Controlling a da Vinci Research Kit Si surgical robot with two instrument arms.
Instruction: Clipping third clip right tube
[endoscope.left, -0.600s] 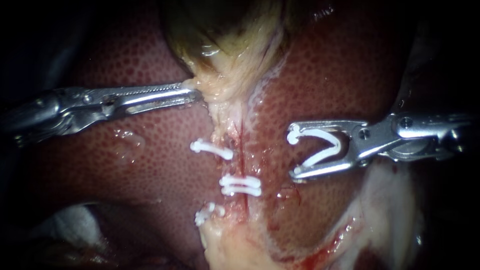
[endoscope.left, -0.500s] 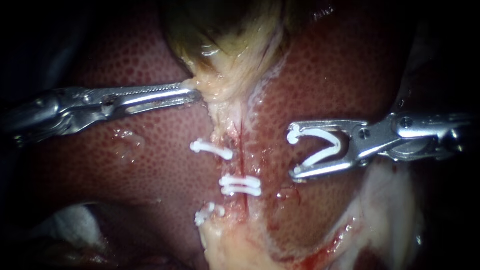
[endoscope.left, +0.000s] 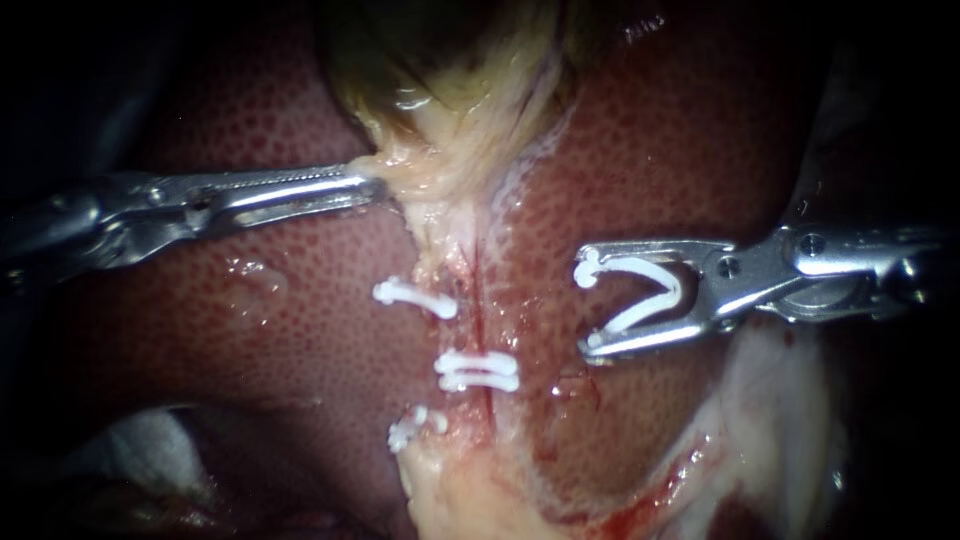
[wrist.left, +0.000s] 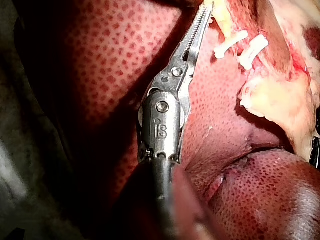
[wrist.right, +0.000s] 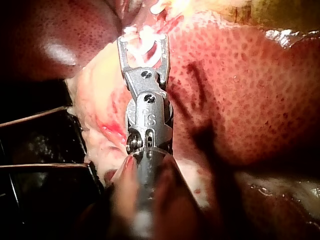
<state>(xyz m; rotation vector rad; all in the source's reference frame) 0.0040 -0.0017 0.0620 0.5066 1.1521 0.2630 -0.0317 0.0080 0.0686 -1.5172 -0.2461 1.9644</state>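
My left instrument (endoscope.left: 375, 187) has its toothed jaws shut on pale tissue at the neck of the gallbladder (endoscope.left: 450, 80) and holds it toward the left. Below, a pale strand with the tubes (endoscope.left: 465, 265) runs down over the liver (endoscope.left: 250, 340). It carries one white clip (endoscope.left: 415, 298), a close pair of clips (endoscope.left: 478, 370) and a lower clip (endoscope.left: 412, 428). My right instrument (endoscope.left: 588, 305) stands right of the strand, apart from it. Its jaws stand wide and hold an open white clip (endoscope.left: 668, 290). The right wrist view shows this clip (wrist.right: 150, 47) in the jaws (wrist.right: 144, 42). Which tube is the right one I cannot tell.
White gauze (endoscope.left: 140, 440) lies at the lower left. Pale fatty tissue (endoscope.left: 770, 420) with some blood lies below my right instrument. In the left wrist view two clips (wrist.left: 230, 44) sit beside the left jaws (wrist.left: 205, 10). Thin dark wires (wrist.right: 35, 116) cross beside the right shaft.
My left instrument has drawn the gallbladder neck slightly up and left; the strand and its upper clips followed a little leftward. My right instrument has not moved.
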